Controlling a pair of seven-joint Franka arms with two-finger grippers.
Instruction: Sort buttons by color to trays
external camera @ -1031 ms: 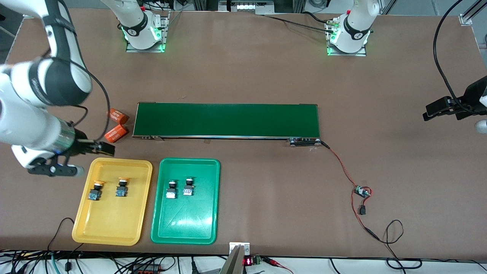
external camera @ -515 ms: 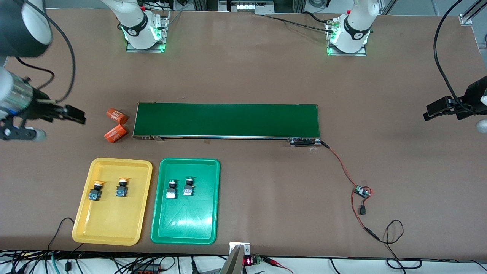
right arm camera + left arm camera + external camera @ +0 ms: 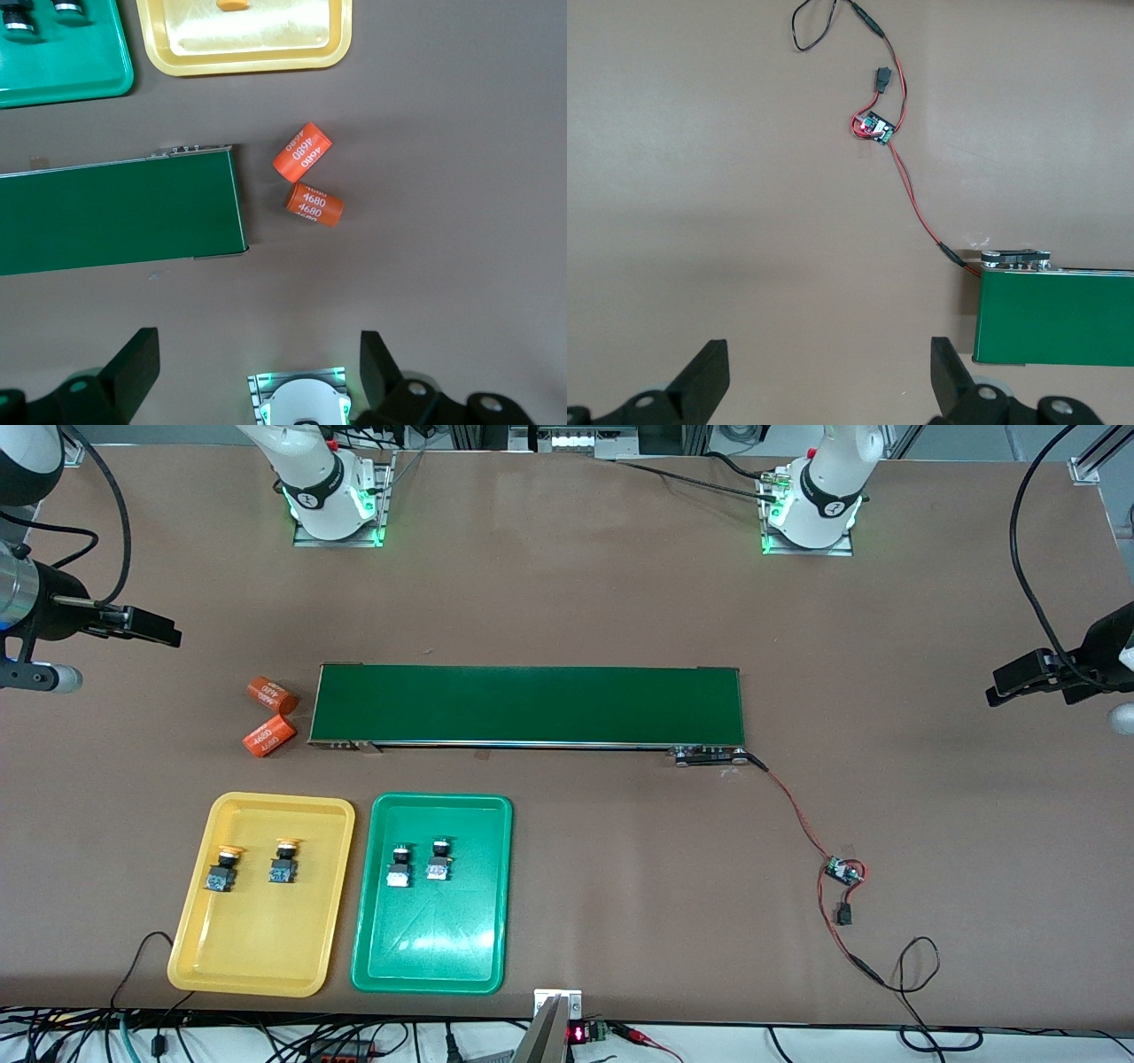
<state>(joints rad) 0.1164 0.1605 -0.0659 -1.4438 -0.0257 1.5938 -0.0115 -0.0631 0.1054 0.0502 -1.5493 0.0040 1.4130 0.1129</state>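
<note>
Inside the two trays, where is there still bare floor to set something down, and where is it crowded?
In the yellow tray and the green tray, the halves nearer the front camera are bare. The crowding is toward the conveyor belt: two yellow-capped buttons and two green-capped buttons stand there in pairs.

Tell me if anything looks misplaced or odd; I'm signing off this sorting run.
Nothing among the sorted parts: two yellow-capped push buttons stand in the yellow plastic tray, two green-capped ones in the green plastic tray. Two orange "4680" cylinders lie loose beside the dark-green conveyor belt.
</note>
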